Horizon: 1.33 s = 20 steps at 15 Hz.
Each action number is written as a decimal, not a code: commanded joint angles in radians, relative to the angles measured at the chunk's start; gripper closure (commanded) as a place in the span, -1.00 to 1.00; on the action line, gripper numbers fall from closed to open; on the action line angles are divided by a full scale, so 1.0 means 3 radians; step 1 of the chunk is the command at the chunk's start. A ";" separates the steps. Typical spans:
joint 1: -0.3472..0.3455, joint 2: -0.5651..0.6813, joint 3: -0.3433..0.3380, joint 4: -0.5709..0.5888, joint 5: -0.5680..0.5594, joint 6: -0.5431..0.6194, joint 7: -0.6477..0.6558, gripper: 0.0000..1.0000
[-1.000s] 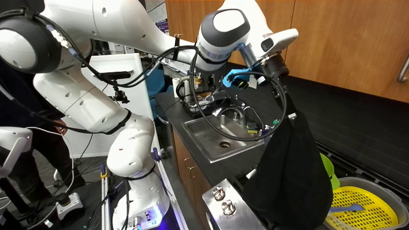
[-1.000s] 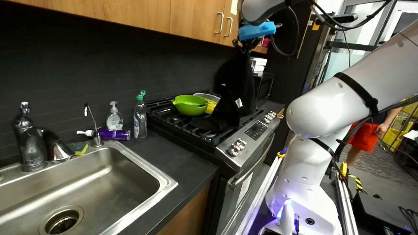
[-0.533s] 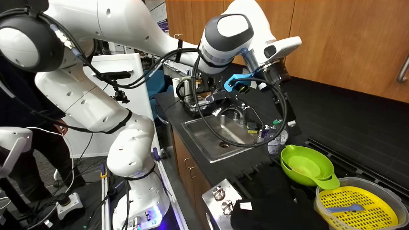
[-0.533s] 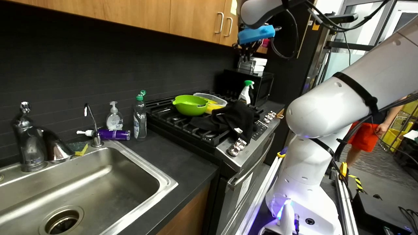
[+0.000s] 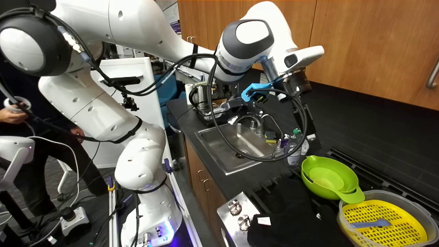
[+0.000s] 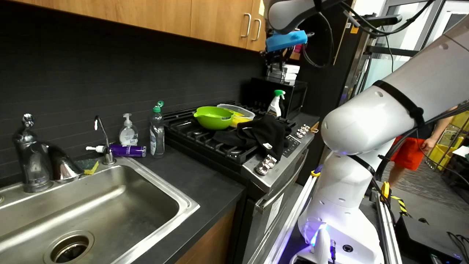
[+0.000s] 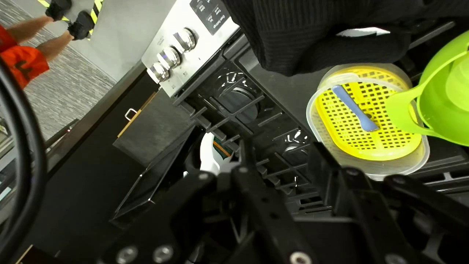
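Gripper (image 7: 283, 150) above stove (image 7: 240, 106), jaws apart and empty; black cloth (image 6: 271, 134) bunched on stove, partly over front panel (image 6: 280, 168), near green bowl (image 5: 329, 176); blue utensil (image 7: 353, 106) on yellow strainer (image 7: 388, 143) in clear tub (image 7: 397, 168).

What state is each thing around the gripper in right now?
Gripper: open, holding nothing.
Black cloth: crumpled on the stove, partly over its control panel.
Green bowl: upright on the stove.
Yellow strainer: sitting in the clear container.
Blue utensil: lying on the strainer.
Purple bottle: on its side.
Green-capped bottle: standing.
Pump bottle: standing.
Spray bottle: standing.
Faucet: no water showing.
Upper cabinets: shut.
Oven door: shut.
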 commanded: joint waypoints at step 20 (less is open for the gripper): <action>0.0035 0.0485 -0.0147 0.0170 -0.0659 -0.0641 0.0686 -1.00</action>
